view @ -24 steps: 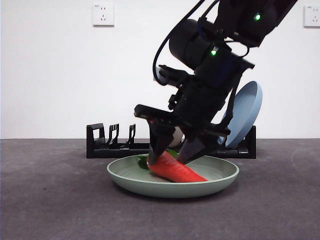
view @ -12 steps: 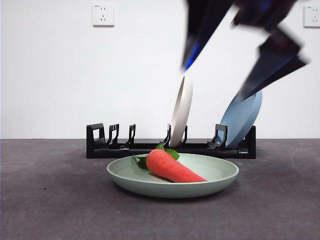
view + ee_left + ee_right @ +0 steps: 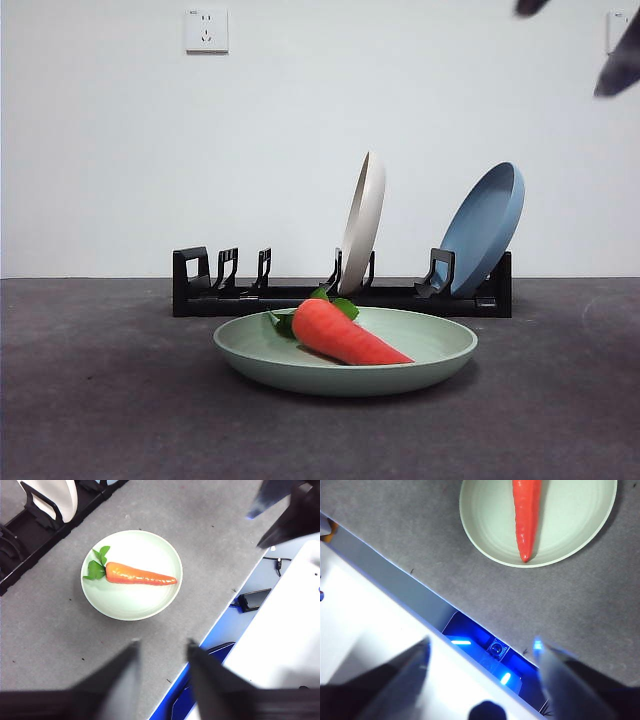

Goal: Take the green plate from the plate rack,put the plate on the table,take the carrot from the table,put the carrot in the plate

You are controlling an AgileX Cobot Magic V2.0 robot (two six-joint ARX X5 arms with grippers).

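Carrot (image 3: 345, 335) lies in the green plate (image 3: 440, 362) on the bench (image 3: 100, 400) (task seemingly complete); both grippers hang spread, empty.

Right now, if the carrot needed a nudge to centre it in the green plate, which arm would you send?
Probably left. The left gripper hangs open with the whole green plate and carrot ahead of it; the right gripper, also open, sits over the table edge, plate partly cropped.

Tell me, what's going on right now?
Both grippers, left and right, open, empty, high above. Carrot lying in green plate on table. Nothing in the way.
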